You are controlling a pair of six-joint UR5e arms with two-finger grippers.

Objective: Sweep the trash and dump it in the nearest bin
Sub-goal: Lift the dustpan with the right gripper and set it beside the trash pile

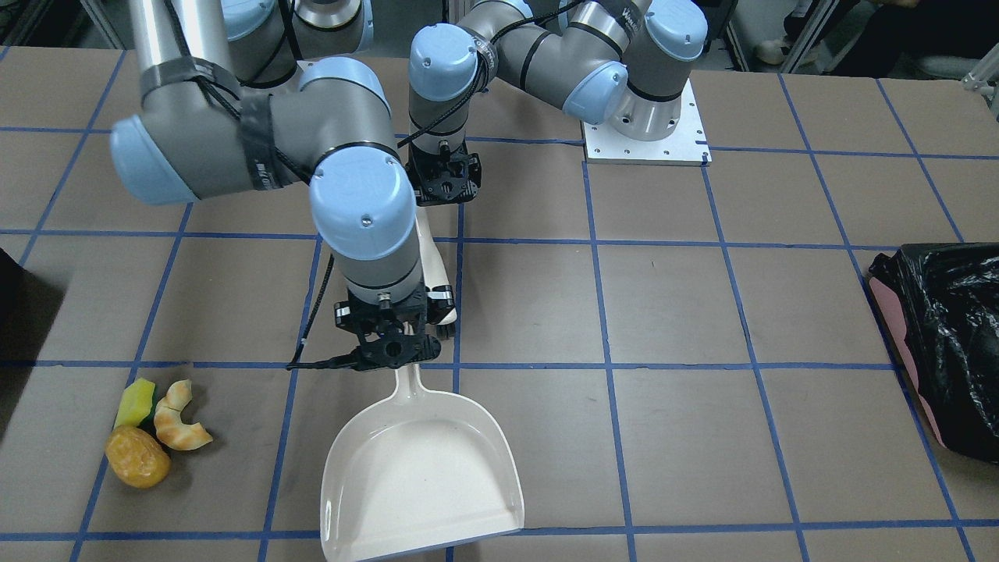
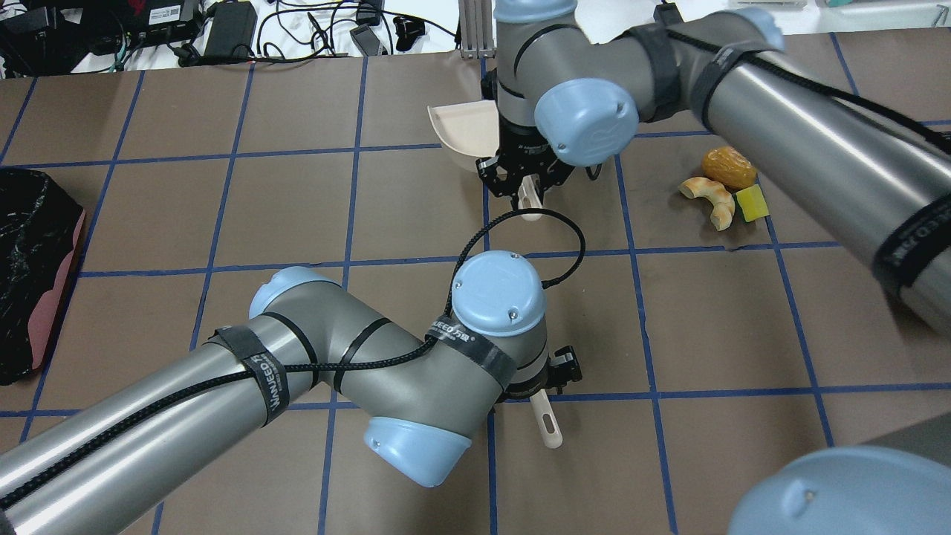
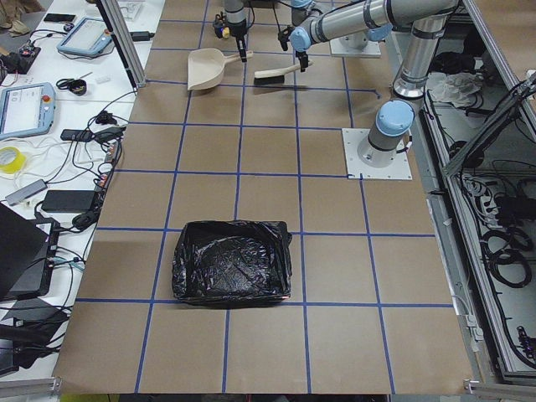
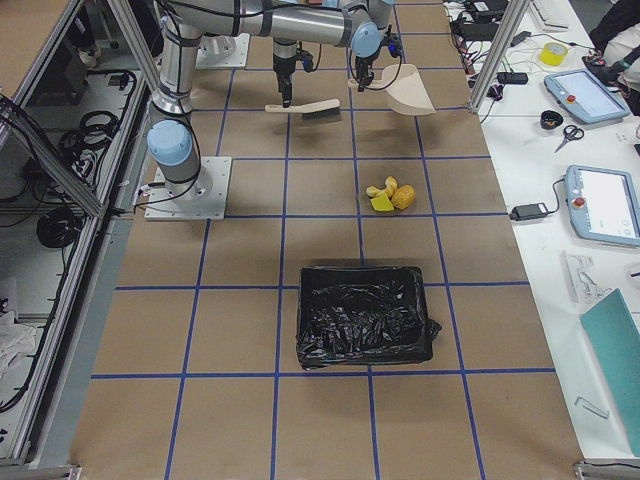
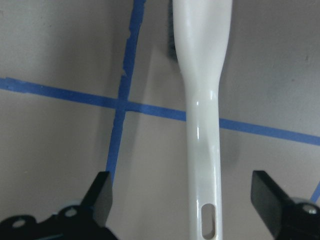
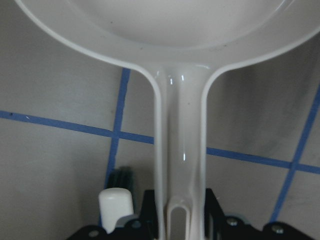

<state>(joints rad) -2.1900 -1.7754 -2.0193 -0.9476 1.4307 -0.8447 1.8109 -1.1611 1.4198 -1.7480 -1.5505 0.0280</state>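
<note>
The trash (image 1: 156,429) is a yellow-green sponge piece, a pale croissant piece and an orange-brown bun, piled on the table; it also shows in the overhead view (image 2: 721,186). My right gripper (image 1: 394,351) is shut on the handle of a cream dustpan (image 1: 421,476), whose pan is held above the table beside the trash. My left gripper (image 5: 184,195) is open, with its fingers (image 5: 102,195) wide on either side of the white brush (image 5: 202,125) handle and not touching it. The black bin (image 4: 365,315) shows as a dark slab (image 1: 15,328) near the trash.
A pink bin (image 1: 944,351) lined with a crinkly black bag stands at the table's other end. The left arm's base plate (image 1: 648,144) is bolted to the brown table with blue tape lines. Cables and devices lie beyond the far edge (image 2: 223,30).
</note>
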